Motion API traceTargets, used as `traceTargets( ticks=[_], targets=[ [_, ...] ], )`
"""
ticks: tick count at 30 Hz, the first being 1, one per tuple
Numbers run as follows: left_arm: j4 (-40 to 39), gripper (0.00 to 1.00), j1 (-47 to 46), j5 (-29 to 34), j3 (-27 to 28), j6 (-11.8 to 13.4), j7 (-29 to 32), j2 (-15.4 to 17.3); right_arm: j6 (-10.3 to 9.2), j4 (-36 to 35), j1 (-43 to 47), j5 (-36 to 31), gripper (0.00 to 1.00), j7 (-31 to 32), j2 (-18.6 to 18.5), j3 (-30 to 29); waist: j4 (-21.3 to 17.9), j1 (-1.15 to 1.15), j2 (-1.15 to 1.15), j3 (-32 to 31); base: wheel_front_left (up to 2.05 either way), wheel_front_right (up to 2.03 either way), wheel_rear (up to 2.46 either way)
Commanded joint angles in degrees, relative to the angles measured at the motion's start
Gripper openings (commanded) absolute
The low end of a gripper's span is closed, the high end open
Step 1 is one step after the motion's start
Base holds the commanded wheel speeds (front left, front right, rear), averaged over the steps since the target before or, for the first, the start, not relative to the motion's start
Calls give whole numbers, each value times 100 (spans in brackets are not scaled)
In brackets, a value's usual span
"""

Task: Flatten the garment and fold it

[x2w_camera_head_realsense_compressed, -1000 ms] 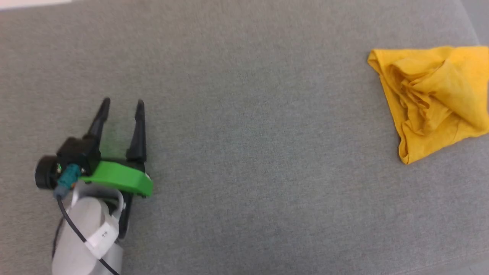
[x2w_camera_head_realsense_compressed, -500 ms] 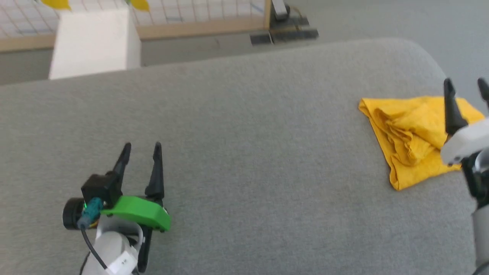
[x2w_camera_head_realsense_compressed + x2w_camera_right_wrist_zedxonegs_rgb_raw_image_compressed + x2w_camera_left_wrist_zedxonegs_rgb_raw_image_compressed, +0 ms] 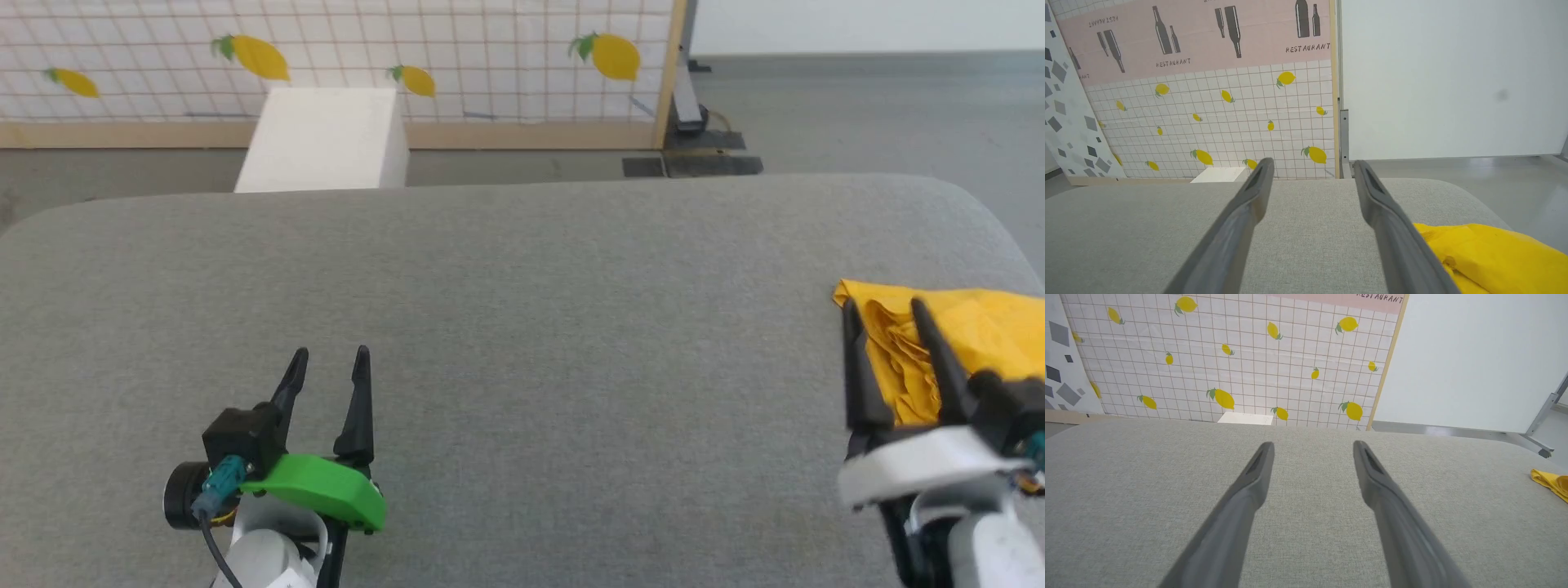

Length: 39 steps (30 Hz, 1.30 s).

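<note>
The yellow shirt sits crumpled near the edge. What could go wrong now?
The shirt lies near the right edge of the grey surface; a pull might drag it off. It is bunched, so the open right claw may pinch several layers. The left claw, far off, cannot steady it.

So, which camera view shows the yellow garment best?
The head view: the garment lies crumpled at the right end of the grey surface, partly behind the right pincer. The right wrist view cuts the garment off at its lower right; the left wrist view catches just a corner.
</note>
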Motion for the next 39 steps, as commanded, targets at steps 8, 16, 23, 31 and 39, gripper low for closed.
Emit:
traceTargets(
  ticks=[8, 16, 23, 31, 39],
  targets=[
    [-1, 100, 288, -20, -7, -32, -26, -76, -9, -34, 688, 58, 100, -312, 65, 176, 217, 0, 0, -214, 0, 0, 0],
    [73, 100, 475, -5, -39, -69, -27, -104, -9, 35, 851, 110, 100, -301, 67, 192, 225, 0, 0, -295, 0, 0, 0],
    [95, 100, 479, -6, -27, -75, -27, -129, -9, 88, 843, 199, 100, -322, 67, 201, 231, 0, 0, -273, 0, 0, 0],
    [101, 0, 422, 4, -35, -52, 5, -112, 0, 95, 793, 204, 0, -273, 55, 192, 234, 0, 0, -268, 0, 0, 0],
    [53, 0, 432, 40, -24, -36, 47, -115, 0, 86, 784, 175, 0, -243, 55, 202, 233, 0, 0, -264, 0, 0, 0]
  ],
)
